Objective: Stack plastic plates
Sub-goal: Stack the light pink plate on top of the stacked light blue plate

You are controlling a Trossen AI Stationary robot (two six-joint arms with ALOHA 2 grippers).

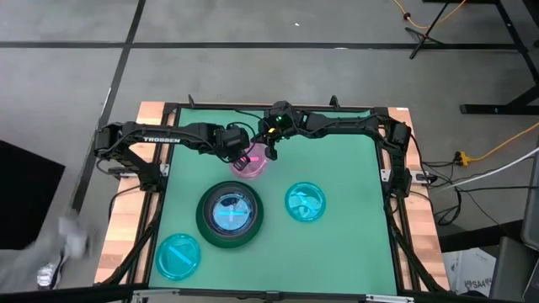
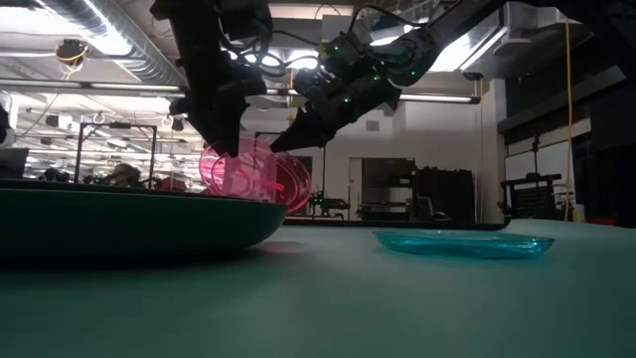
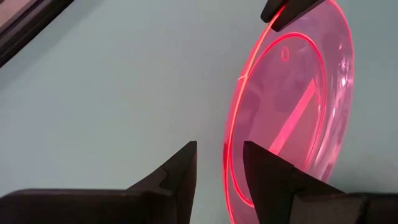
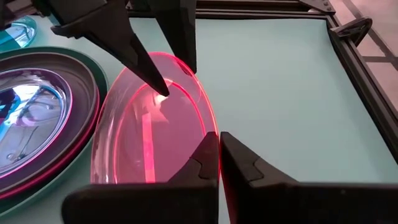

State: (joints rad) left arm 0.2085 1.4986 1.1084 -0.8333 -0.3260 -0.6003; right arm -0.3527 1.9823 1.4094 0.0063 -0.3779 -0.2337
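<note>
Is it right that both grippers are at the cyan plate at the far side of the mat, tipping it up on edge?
Not quite: the plate they hold tipped on edge is translucent pink, not cyan, as the right wrist view shows. The left gripper and right gripper are both at its rim.

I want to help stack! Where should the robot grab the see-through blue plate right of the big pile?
Its thin raised rim, from straight above, one finger inside, one outside. The round translucent cyan plastic plate lies flat on the green mat, so probably nothing slips underneath. The right gripper pinches the tilted translucent pink plate by its rim likewise.
</note>
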